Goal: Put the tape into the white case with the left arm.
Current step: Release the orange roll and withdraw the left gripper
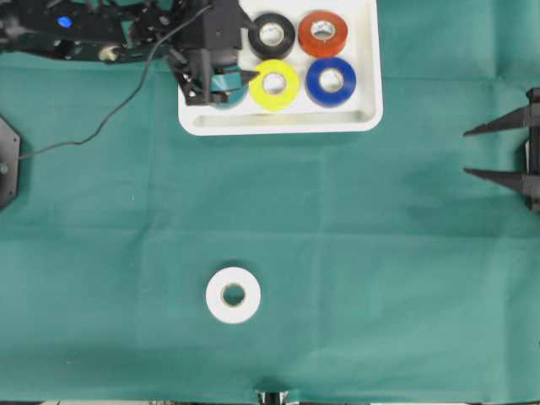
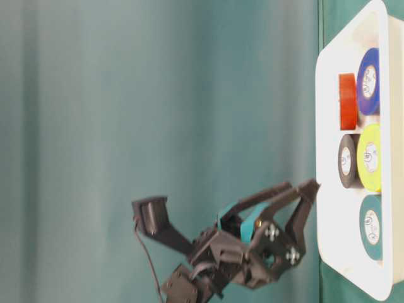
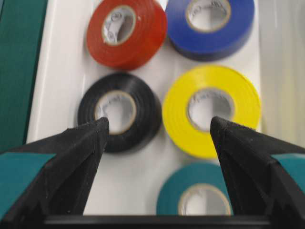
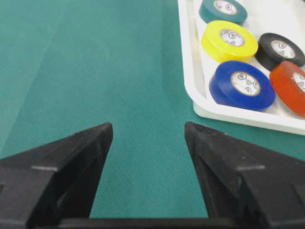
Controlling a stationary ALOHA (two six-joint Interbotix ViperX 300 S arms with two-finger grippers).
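Observation:
The white case (image 1: 278, 123) stands at the top middle of the green cloth. In it lie black (image 1: 271, 35), red (image 1: 323, 33), yellow (image 1: 274, 84) and blue (image 1: 330, 81) tape rolls. A teal tape roll (image 3: 200, 195) lies in its left part, half hidden overhead by my left gripper (image 1: 253, 55). That gripper (image 3: 158, 125) hovers above the case, open, with nothing between its fingers. A white tape roll (image 1: 233, 294) lies alone on the cloth, near the front. My right gripper (image 1: 467, 153) waits open at the right edge, holding nothing.
A black cable (image 1: 118, 110) trails from the left arm across the cloth at the upper left. A black base part (image 1: 7, 160) sits at the left edge. The case's near rim (image 4: 228, 112) shows in the right wrist view.

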